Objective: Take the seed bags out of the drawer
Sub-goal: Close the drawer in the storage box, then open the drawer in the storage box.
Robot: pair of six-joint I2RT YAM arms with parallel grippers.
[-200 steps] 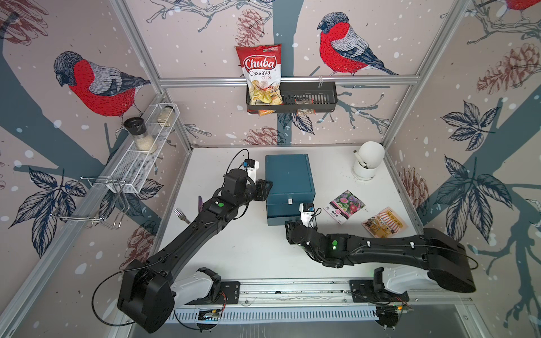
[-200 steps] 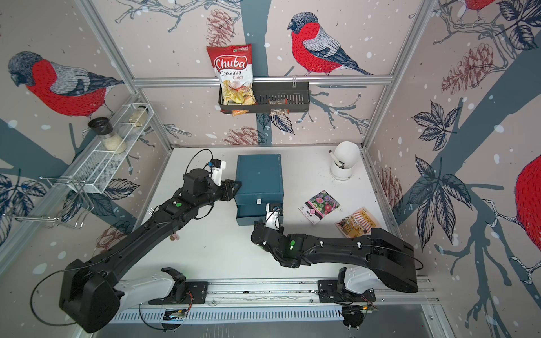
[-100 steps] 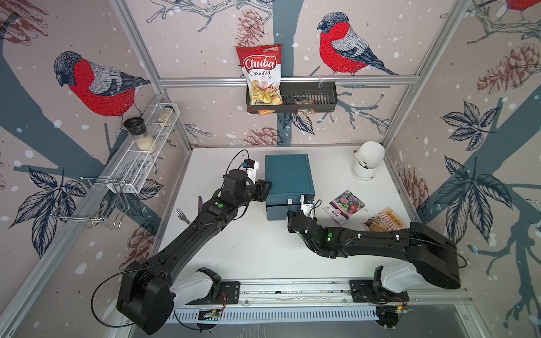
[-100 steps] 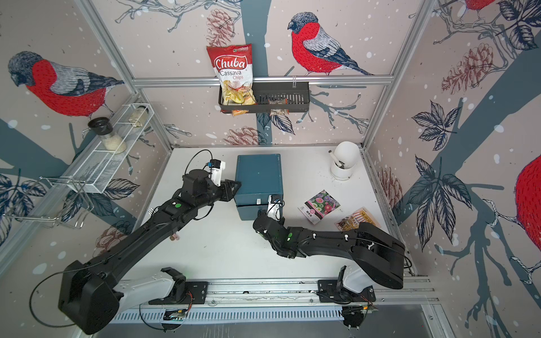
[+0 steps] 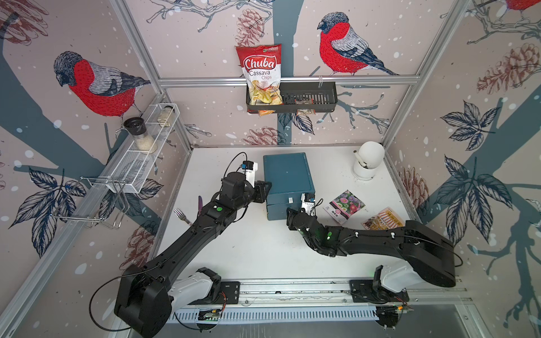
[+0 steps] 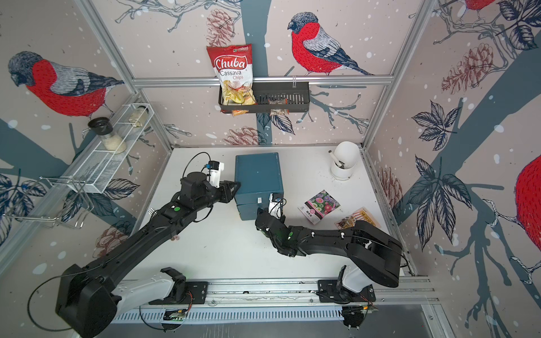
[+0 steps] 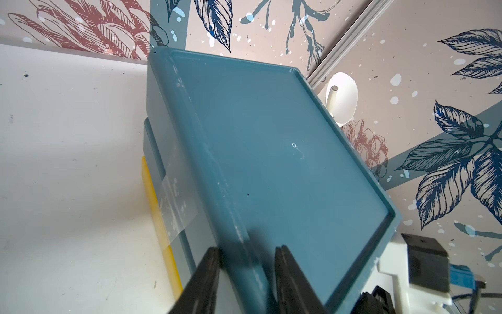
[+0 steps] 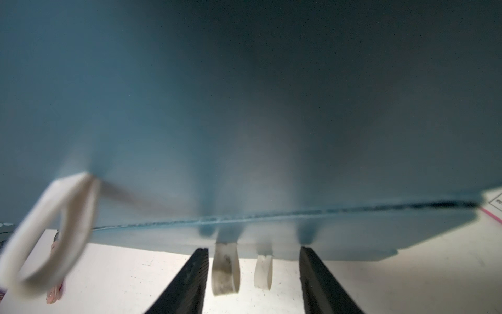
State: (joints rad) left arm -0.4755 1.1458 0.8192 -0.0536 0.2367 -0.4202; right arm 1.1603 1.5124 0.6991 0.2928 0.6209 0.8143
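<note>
The teal drawer box [image 5: 288,174] stands mid-table, and both drawer fronts [image 5: 279,206] look pushed in, so the inside is hidden. My left gripper [image 7: 247,261] is shut on the box's rounded left rim [image 5: 265,190]. At the lower drawer front, my right gripper [image 8: 254,252] is open, its fingers on either side of a white pull loop [image 8: 225,269] without touching it. Two seed bags lie on the table to the right of the box. One is white with pink-purple flowers [image 5: 345,202], the other orange-yellow [image 5: 383,219], partly under my right arm.
A white cup [image 5: 367,161] stands at the back right. A fork [image 5: 181,215] and a purple handle [image 5: 200,203] lie by the left wall. The back-wall basket [image 5: 319,96] holds the Chuba chips bag [image 5: 262,74]. A wire shelf [image 5: 137,164] with jars hangs left.
My right gripper has moved in closer to the drawer front. The left arm and both seed bags on the table have stayed put.
</note>
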